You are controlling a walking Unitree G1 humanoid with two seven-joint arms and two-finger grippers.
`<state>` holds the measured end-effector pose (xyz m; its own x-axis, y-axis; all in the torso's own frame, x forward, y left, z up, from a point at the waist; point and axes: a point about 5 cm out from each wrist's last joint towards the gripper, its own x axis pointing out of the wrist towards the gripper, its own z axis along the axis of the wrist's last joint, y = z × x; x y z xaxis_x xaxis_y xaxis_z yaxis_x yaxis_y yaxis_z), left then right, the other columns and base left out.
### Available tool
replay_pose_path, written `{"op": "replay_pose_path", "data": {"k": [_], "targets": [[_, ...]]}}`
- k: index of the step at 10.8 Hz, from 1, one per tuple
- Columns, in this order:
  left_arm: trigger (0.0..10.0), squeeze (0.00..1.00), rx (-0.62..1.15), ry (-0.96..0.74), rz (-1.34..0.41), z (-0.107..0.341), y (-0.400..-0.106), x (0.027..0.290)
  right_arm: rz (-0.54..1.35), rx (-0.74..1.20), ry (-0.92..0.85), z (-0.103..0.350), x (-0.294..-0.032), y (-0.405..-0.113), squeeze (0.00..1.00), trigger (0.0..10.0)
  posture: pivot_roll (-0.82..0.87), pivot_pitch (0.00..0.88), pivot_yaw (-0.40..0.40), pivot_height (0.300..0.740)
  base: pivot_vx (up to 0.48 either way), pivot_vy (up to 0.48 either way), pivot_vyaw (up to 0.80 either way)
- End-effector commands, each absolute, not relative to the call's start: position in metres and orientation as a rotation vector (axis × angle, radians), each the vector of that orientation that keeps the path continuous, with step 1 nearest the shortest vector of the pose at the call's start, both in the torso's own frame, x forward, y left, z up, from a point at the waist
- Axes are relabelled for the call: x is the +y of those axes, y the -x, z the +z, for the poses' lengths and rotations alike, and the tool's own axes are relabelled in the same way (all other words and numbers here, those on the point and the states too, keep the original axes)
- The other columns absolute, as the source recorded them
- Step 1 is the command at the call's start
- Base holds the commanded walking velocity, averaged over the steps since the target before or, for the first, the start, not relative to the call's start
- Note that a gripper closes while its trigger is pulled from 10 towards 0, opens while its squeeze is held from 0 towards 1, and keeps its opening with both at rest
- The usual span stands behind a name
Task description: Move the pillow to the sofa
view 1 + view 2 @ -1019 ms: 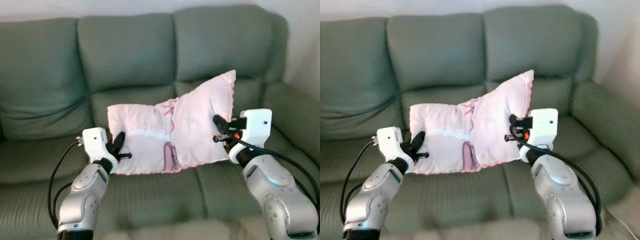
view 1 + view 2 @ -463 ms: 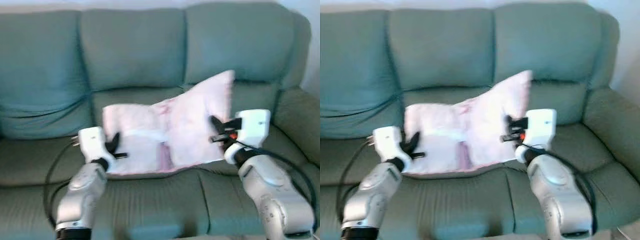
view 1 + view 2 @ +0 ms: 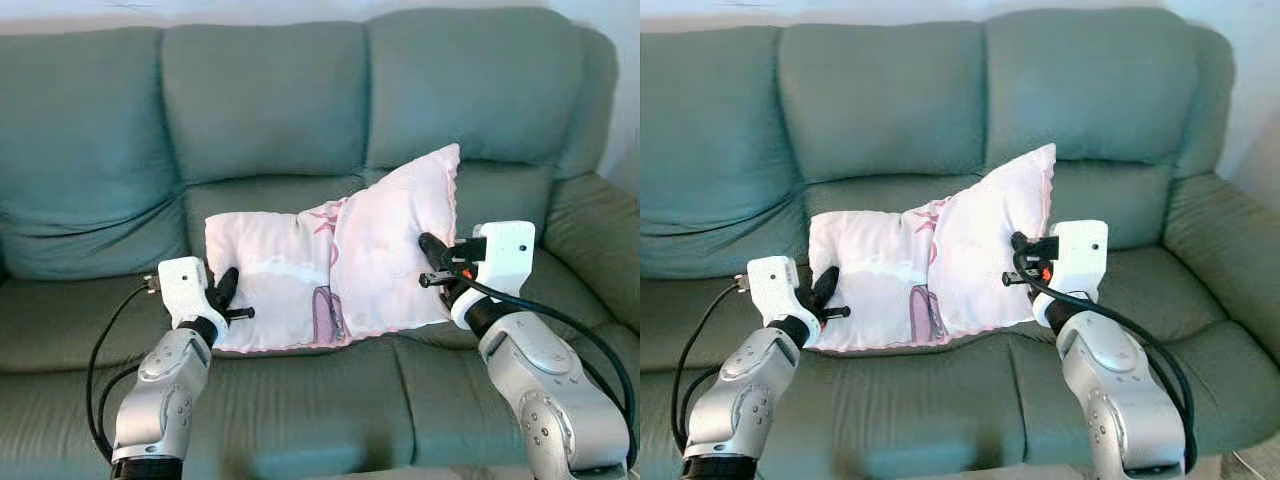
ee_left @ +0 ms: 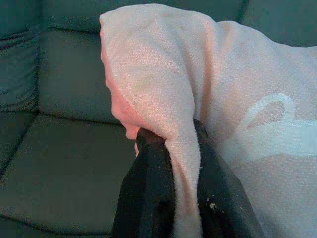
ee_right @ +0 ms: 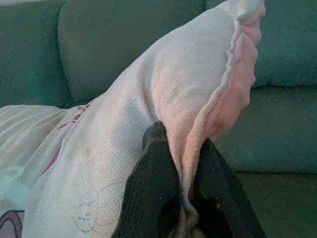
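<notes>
Fingers pinching fabric edges: left gripper [image 3: 228, 297] clamping the pillow's [image 3: 330, 262] near-left corner, right gripper [image 3: 436, 262] its right edge. Pillow still hanging at the same height, the sofa [image 3: 270, 100] seat beyond; release approaching.

Our two silver arms, black fingers and white wrist blocks

We see our left arm [image 3: 160, 400] and right arm [image 3: 545, 395] as rounded silver shells with small dark screw holes. Each ends in a boxy white wrist block, and from it reach the left gripper [image 3: 228, 290] and right gripper [image 3: 432, 250], each with long matte black fingers [image 4: 148, 198]. Black cables loop from both wrists along the forearms, and we spot a small orange-red mark beside the right wrist block.
</notes>
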<state>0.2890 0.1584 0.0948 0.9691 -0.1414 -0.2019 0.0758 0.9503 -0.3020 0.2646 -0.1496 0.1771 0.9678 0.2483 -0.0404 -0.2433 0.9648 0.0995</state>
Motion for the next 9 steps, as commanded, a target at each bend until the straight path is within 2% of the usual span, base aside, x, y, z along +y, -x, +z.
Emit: {"op": "replay_pose_path", "data": {"k": [1, 3, 5, 7, 9], "targets": [[10.0, 0.00, 0.241, 0.261, -0.130, 0.093, -0.292, 0.158, 0.250, 0.021, -0.103, 0.183, -0.148, -0.264, 0.00, 10.0, -0.27, 0.053, 0.026, 0.740, 0.000, 0.000, 0.00], [10.0, 0.00, 0.237, 0.144, -0.154, 0.086, -0.303, 0.164, 0.196, 0.072, -0.127, 0.164, -0.160, -0.271, 0.00, 10.0, -0.26, 0.069, 0.037, 0.740, 0.000, 0.000, 0.00], [10.0, 0.00, 0.229, 0.055, -0.146, 0.080, -0.316, 0.171, 0.143, 0.128, -0.079, 0.146, -0.176, -0.274, 0.00, 10.0, -0.27, 0.099, 0.053, 0.740, 0.000, 0.000, 0.00], [10.0, 0.00, 0.218, 0.001, -0.123, 0.077, -0.331, 0.169, 0.069, 0.248, -0.045, 0.109, -0.196, -0.268, 0.00, 10.0, -0.29, 0.160, 0.068, 0.740, 0.000, 0.000, 0.00], [10.0, 0.00, 0.230, -0.025, -0.097, 0.071, -0.334, 0.173, 0.065, 0.308, -0.088, 0.091, -0.196, -0.259, 0.00, 10.0, -0.29, 0.235, 0.077, 0.740, 0.000, 0.000, 0.00]]}}
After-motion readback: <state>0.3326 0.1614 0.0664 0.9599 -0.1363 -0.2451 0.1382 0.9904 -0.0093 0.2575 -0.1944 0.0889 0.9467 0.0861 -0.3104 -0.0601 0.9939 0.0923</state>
